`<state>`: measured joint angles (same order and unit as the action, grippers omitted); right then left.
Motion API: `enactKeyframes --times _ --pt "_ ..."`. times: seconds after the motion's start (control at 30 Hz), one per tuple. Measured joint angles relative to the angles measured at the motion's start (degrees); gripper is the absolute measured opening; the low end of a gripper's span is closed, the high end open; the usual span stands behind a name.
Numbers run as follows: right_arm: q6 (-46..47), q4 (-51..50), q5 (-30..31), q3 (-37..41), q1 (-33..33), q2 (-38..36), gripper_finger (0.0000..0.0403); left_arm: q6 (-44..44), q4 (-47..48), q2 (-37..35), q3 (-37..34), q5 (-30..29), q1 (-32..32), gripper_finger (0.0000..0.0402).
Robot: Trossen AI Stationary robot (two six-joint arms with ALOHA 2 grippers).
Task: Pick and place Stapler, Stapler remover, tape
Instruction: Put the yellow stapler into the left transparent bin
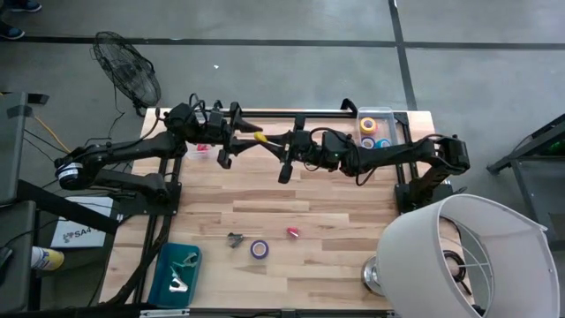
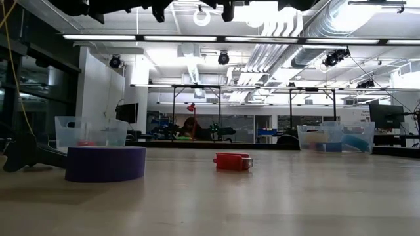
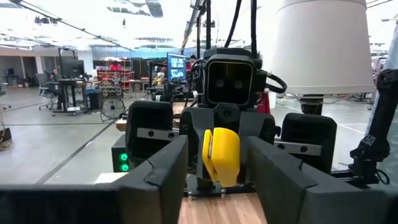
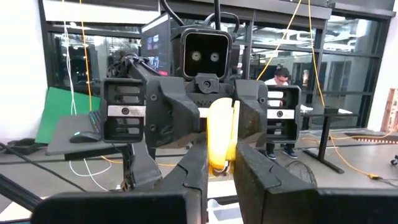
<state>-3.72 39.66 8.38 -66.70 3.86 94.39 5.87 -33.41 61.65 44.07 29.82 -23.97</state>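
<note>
High above the table's far middle, my two grippers face each other. A small yellow stapler stands between them. My right gripper comes from the table's right and is shut on it. My left gripper comes from the left and is open, one finger on each side of the stapler with small gaps. On the table nearer the front lie a purple tape roll, a red stapler and a dark stapler remover, each on the wood. My right gripper pinches the yellow stapler's lower part between its two fingers. The fingers come about level from the table's right. The stapler stands upright above the fingertips, lifted clear, high over the table.
A clear bin with tape rolls stands at the far right corner. Another clear bin sits under my left arm. A teal tray lies front left. A white lamp shade covers the front right corner.
</note>
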Motion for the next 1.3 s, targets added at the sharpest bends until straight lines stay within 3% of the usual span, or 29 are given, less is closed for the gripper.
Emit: enactKeyframes --times 0.33,1.3 --pt "0.2 -0.8 -0.5 0.0 0.0 0.0 0.0041 0.0 0.1 0.0 0.0 2.7 0.0 0.0064" --pt "0.2 -0.9 0.0 0.0 0.0 0.0 0.0044 -1.3 0.1 0.0 0.0 3.6 0.0 0.0064"
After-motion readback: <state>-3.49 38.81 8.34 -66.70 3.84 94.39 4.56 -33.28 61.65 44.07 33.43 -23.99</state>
